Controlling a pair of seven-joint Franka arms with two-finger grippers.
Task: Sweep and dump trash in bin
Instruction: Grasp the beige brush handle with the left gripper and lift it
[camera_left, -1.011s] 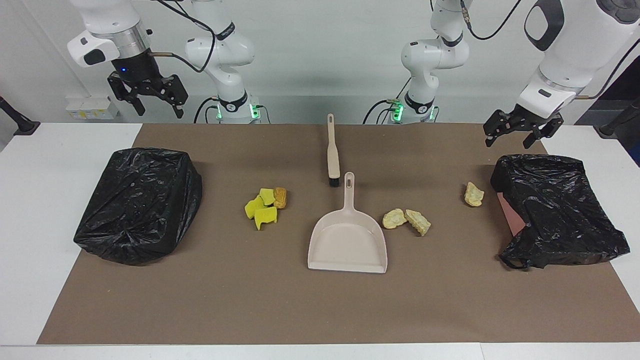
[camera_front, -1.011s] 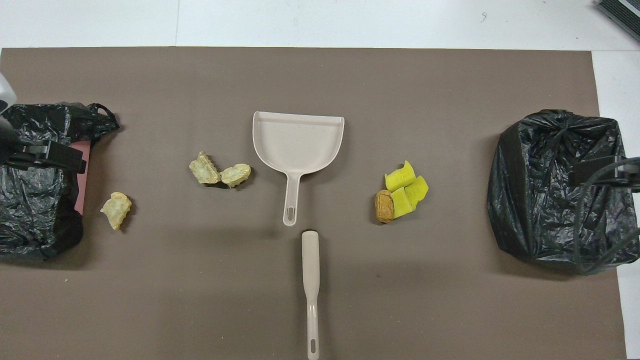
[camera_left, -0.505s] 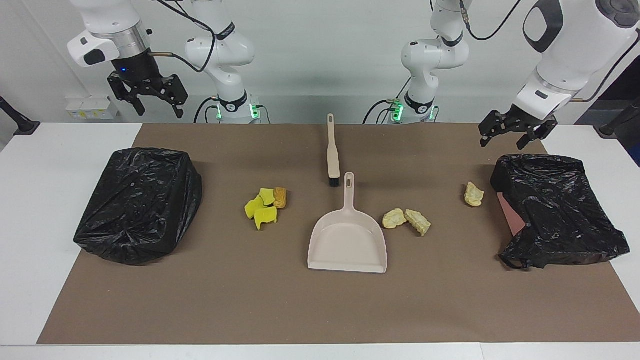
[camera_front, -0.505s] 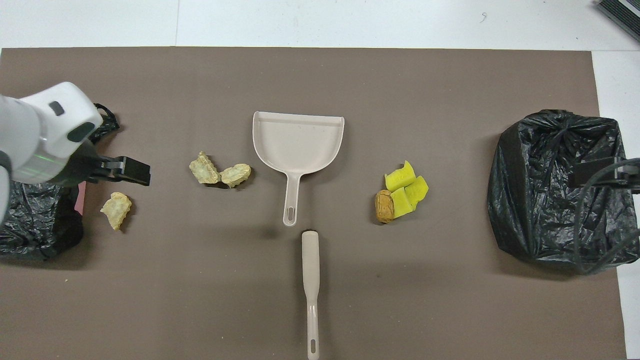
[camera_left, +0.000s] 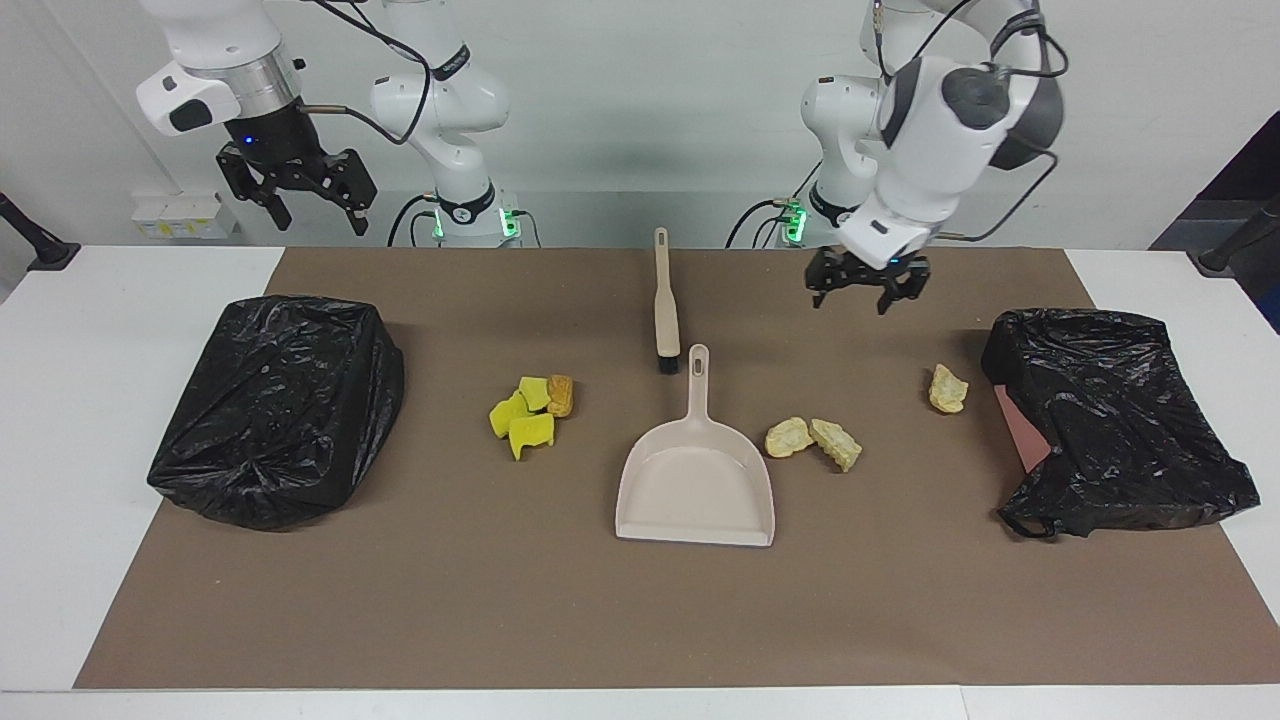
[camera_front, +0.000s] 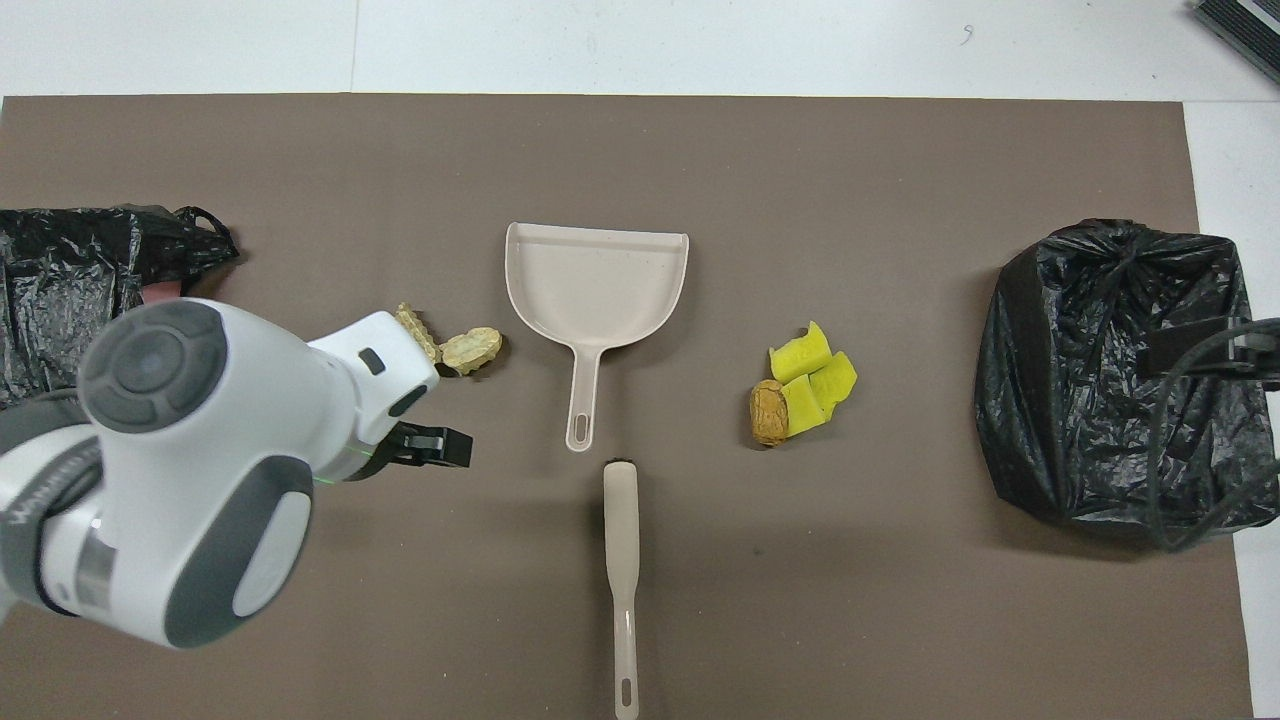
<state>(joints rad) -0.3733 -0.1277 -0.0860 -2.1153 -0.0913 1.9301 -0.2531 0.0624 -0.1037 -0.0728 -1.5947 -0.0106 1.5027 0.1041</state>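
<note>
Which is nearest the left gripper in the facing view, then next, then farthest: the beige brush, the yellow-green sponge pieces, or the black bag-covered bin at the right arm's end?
Measured from the left gripper, open above the mat:
1. Beige brush, mid-table, nearest the robots.
2. Yellow-green sponge pieces, toward the right arm's end.
3. Black bag-covered bin, at the right arm's end.

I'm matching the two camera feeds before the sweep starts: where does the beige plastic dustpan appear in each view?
Facing view: the beige plastic dustpan lies at the centre, handle pointing up toward the robots.
Overhead view: the dustpan lies at the centre, handle pointing down toward the robots.
Shared landmark: the beige hand brush lies just past the handle's tip, nearer to the robots.
</note>
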